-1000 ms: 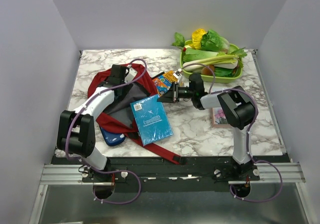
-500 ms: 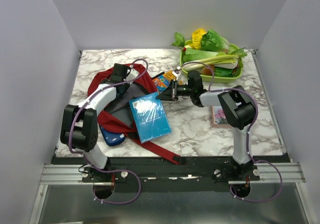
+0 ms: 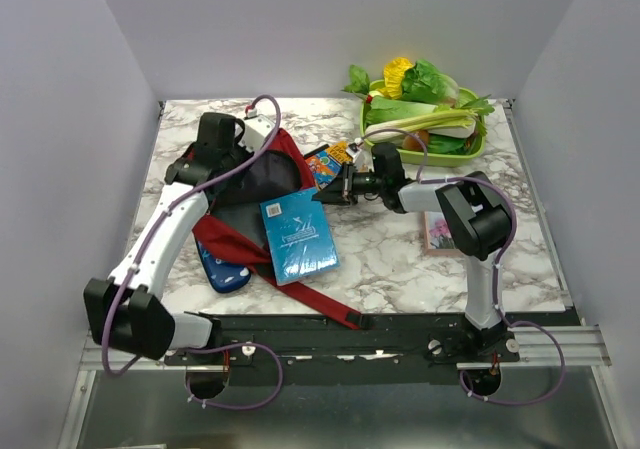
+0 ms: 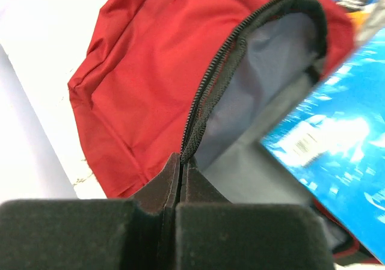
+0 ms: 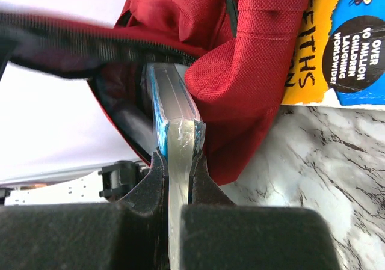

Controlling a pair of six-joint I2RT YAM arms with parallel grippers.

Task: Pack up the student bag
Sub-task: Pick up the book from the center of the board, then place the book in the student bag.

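Two arms are meeting at one student bag (image 3: 213, 231), which is lying on the 9 o'clock half of the marble table (image 3: 400, 259) in the top view. Its mouth is gaping toward 3 o'clock and its grey lining is showing.

The left gripper (image 4: 180, 162) is reaching to the bag's 12 o'clock edge. Its fingers are pressing together on the black zip rim and holding the mouth up.

The right gripper (image 5: 175, 162) is coming in from 3 o'clock. Its fingers are clamping the edge of a blue book (image 3: 300, 234) wrapped in clear film. In the right wrist view the book's far end is passing under the zip rim into the mouth. In the top view most of its cover is lying outside, across the bag's 5 o'clock lip.

A red strap (image 3: 330, 309) is trailing toward 5 o'clock along the table's near edge. A blue pencil case (image 3: 222, 274) is sitting at the bag's 6 o'clock side, touching the red fabric. A yellow-and-blue paperback (image 3: 325, 164) is lying just beside the bag at 2 o'clock. A green tray (image 3: 470, 151) of vegetables is occupying the table's 1 o'clock corner. A flowered card (image 3: 437, 235) is lying partly hidden under the right arm.
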